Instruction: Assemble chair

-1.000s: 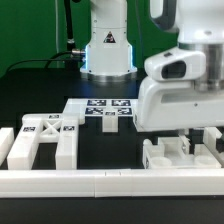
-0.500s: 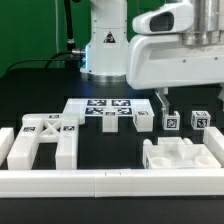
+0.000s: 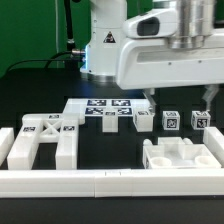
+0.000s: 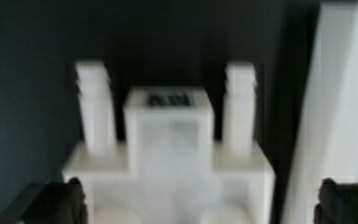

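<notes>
The gripper [image 3: 178, 97] hangs high over the worktop, jaws wide apart and nothing between them. Below it, against the rail [image 3: 100, 182] along the worktop's edge nearest the exterior camera and toward that view's right corner, lies a frame [image 3: 180, 155]. The wrist view shows a two-pronged white part, probably this one, centred between the fingers [image 4: 60, 200], its prongs running across the line that joins them. A straight descent would not straddle its body, which is wider than the gap. Three tagged cubes [image 3: 171, 121] stand just beyond, with the panel [image 3: 100, 108] mid-worktop.
</notes>
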Motion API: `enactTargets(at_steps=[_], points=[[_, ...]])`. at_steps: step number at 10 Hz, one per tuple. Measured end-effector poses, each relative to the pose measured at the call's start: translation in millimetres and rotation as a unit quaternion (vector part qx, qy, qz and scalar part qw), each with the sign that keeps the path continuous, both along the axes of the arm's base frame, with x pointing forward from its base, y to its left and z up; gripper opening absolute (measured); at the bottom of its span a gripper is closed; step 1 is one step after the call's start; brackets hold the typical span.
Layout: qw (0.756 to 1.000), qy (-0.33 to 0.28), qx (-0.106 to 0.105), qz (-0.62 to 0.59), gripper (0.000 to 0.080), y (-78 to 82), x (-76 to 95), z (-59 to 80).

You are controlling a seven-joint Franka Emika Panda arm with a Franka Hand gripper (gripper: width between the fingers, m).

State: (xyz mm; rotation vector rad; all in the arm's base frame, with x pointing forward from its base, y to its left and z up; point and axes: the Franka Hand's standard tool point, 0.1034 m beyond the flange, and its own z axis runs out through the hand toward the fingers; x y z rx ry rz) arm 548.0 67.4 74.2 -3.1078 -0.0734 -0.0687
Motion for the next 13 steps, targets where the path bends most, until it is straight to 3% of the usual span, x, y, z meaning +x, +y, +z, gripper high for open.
enactTargets(at_steps=[2, 3, 7, 10, 13], points=[[1.0, 0.013, -0.009, 0.006, 0.0648, -21.8, -35.9, -2.0], [1.0, 0.007, -0.012, 0.015, 0.0648, -31.8, -42.5, -4.9], [1.0, 0.017, -0.009, 0.021, 0.0648, -33.6, -43.9, -5.8], [0.986, 0.168, -0.013, -0.003, 0.0648, -37.7, -72.6, -20.1], [0.97, 0.243, -0.012, 0.008, 0.0648, -35.9, -70.5, -25.3]])
